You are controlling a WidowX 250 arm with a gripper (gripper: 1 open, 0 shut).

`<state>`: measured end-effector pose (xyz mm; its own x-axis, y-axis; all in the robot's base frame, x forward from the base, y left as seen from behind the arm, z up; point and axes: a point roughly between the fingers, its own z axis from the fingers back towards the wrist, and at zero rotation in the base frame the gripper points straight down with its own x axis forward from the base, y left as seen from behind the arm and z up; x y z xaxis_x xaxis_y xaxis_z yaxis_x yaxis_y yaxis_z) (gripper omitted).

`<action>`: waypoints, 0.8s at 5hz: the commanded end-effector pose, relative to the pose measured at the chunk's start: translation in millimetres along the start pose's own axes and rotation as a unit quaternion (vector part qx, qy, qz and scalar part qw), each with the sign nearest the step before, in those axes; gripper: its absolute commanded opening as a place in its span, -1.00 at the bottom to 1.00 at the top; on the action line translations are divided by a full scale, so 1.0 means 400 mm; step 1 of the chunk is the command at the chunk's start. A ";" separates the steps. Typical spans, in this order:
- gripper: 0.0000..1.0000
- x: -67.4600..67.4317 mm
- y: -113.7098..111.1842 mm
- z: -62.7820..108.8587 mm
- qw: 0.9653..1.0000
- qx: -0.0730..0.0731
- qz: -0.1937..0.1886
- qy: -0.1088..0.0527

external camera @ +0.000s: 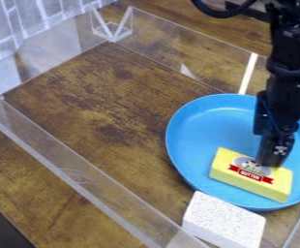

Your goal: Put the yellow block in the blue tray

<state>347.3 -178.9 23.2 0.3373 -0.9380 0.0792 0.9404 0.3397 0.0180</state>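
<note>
The yellow block (pixel 258 178), a butter-like bar with a red-and-white oval label, lies flat inside the blue tray (pixel 204 126), near the tray's front right rim. My gripper (pixel 276 153) hangs from the black arm directly over the block's far end. Its fingertips (pixel 284 151) are low, at the block's upper surface, and the jaws look closed. I cannot tell whether the tips touch the block. The arm hides part of the tray's right side.
A white speckled sponge-like block (pixel 224 221) sits on the wooden table (pixel 101 107) just in front of the tray. Clear acrylic walls (pixel 62 174) fence the table on all sides, with a tall panel (pixel 179 44) at the back.
</note>
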 end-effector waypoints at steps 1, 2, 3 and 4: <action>1.00 -0.045 0.000 -0.115 0.999 -0.025 0.010 0.027; 1.00 -0.051 0.004 -0.125 0.999 -0.029 0.010 0.028; 1.00 -0.054 0.008 -0.132 0.999 -0.034 0.010 0.029; 1.00 -0.061 0.012 -0.137 0.999 -0.038 0.010 0.031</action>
<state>352.8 -177.8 20.9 0.3485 -0.9328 0.0921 0.9365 0.3507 0.0078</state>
